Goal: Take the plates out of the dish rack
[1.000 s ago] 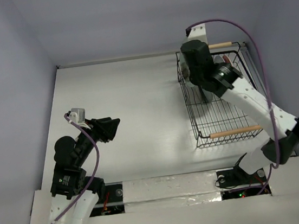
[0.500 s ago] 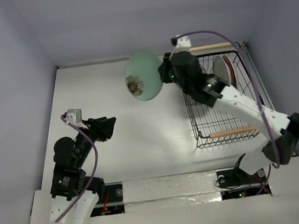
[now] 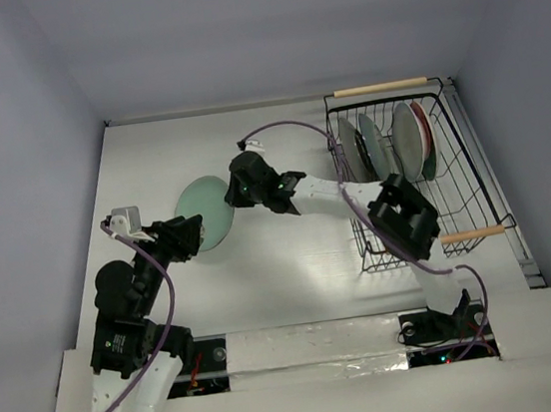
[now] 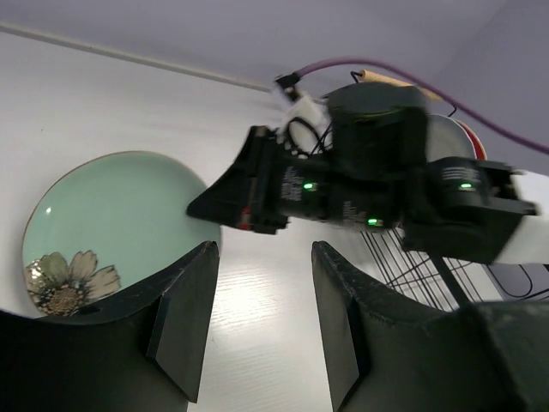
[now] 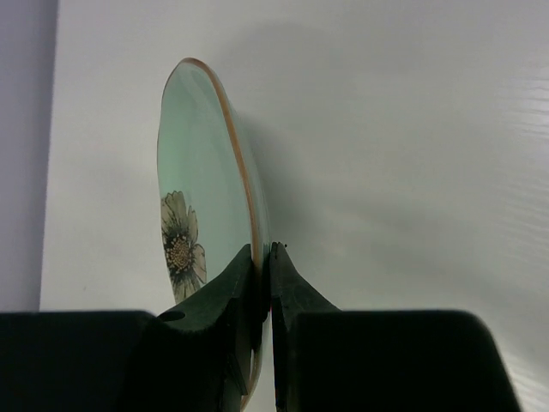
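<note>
Pale green plate, rimmed in brown and bearing one painted flower, which we see outside the dish rack, over the left-centre of the white worktop and well apart from the rack. We find the right end effector clamped on the plate's rim, one finger on each face. In its wrist view the plate stands nearly edge-on and tilted, casting a shadow on the worktop. We cannot tell whether the far edge touches the surface. The right arm reaches leftward from the rack side across the worktop. We find the left end effector with its fingers spread and nothing between them. It sits just beside the near edge of the plate in the overhead view, and its wrist camera looks onto the plate's flowered face. At least five plates stand on edge, side by side, in the far part of the rack, one of them red. Wooden handles run along the rack's far and near ends.
</note>
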Robot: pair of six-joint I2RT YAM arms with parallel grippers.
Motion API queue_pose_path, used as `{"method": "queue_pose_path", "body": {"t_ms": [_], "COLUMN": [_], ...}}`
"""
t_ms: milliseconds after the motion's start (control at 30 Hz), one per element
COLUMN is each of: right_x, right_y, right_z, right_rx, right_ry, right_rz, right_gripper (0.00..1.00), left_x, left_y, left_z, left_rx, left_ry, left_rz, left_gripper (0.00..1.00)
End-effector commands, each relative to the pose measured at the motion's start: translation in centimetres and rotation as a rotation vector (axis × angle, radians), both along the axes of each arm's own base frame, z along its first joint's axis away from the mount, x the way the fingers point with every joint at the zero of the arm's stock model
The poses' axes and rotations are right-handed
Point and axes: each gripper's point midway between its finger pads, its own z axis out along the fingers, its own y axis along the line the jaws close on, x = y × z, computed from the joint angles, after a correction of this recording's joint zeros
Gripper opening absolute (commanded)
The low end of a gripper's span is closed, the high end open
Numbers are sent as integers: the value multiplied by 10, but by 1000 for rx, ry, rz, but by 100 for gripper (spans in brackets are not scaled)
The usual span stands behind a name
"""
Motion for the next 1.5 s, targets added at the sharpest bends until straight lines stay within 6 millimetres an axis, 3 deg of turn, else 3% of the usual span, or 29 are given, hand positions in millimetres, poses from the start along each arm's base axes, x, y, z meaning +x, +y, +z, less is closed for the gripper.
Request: {"method": "queue_pose_path", "body": {"t_ms": [0, 200, 267, 367, 400, 433, 500, 567, 667, 700, 767, 800, 833, 867, 900, 933, 967, 1000, 1033, 1067, 1100, 1167, 1200, 1233, 1267, 1300, 1400, 1467], "right_x": [37, 46, 49, 45, 43, 36, 34, 33, 31, 29, 28, 27, 23, 21, 20, 12, 12, 15, 12, 4, 5, 1, -3, -3, -6, -7, -3, 1], "right_y": [44, 57, 59, 62, 61, 57, 53, 48, 35, 30, 19, 9, -4, -15, -32, -54, -71, -98, -115, -140, -170, -204, -231, -245, -252, -268, -282, -291], "right_z": [95, 43, 18, -9, -12, -28, -21, -19, 4, 31, 58, 66, 95, 107, 112, 132, 139, 143, 148, 164, 161, 166, 163, 162, 160, 155, 142, 135], "right_rx": [332, 314, 283, 251, 261, 248, 256, 227, 191, 194, 170, 137, 115, 86, 31, -1, -26, -91, -117, -128, -206, -320, -414, -483, -528, -609, -713, -757], "right_ry": [-133, -55, -28, 16, 22, 47, 30, 15, -40, -92, -146, -162, -225, -253, -272, -319, -333, -353, -368, -394, -389, -406, -384, -384, -379, -353, -297, -265], "right_rz": [-50, -81, -91, -74, -69, -68, -63, -59, -53, -41, -41, -52, -45, -54, -88, -97, -125, -170, -189, -221, -287, -324, -377, -392, -393, -408, -392, -403], "right_gripper": [0, 4, 14, 41, 45, 50, 63, 67, 75, 79, 84, 86, 86, 86, 76, 66, 54, 16, 2, 0, 0, 0, 0, 4, 10, 22, 43, 46], "left_x": [-1, -2, -2, -2, -2, -2, -2, -2, -3, -2, -2, -2, -2, -2, -3, -3, -3, -4, -4, -5, -5, -5, -5, -6, -5, -6, -5, -4], "left_y": [1, -2, -3, -3, -4, -4, -4, -5, -5, -5, -5, -4, -4, -4, -3, -3, -4, -4, -4, -4, -4, -5, -5, -6, -6, -6, -7, -7], "left_z": [19, 19, 19, 19, 19, 18, 18, 19, 19, 18, 18, 19, 18, 18, 19, 19, 20, 20, 20, 21, 21, 22, 21, 21, 21, 21, 20, 20], "left_rx": [-17, -22, -24, -26, -26, -25, -25, -26, -26, -25, -25, -26, -25, -25, -26, -26, -27, -29, -28, -30, -29, -31, -31, -32, -32, -32, -32, -31], "left_ry": [-57, -60, -59, -60, -60, -59, -59, -61, -61, -60, -60, -61, -59, -59, -61, -61, -66, -68, -69, -71, -75, -76, -76, -75, -75, -75, -74, -72], "left_rz": [1, -16, -21, -23, -24, -24, -27, -30, -32, -30, -29, -27, -24, -26, -23, -23, -26, -27, -29, -29, -30, -35, -35, -40, -40, -43, -44, -44], "left_gripper": [44, 44, 44, 44, 44, 44, 44, 44, 44, 44, 44, 44, 44, 44, 45, 44, 44, 44, 44, 44, 44, 44, 44, 44, 44, 44, 44, 44]}}
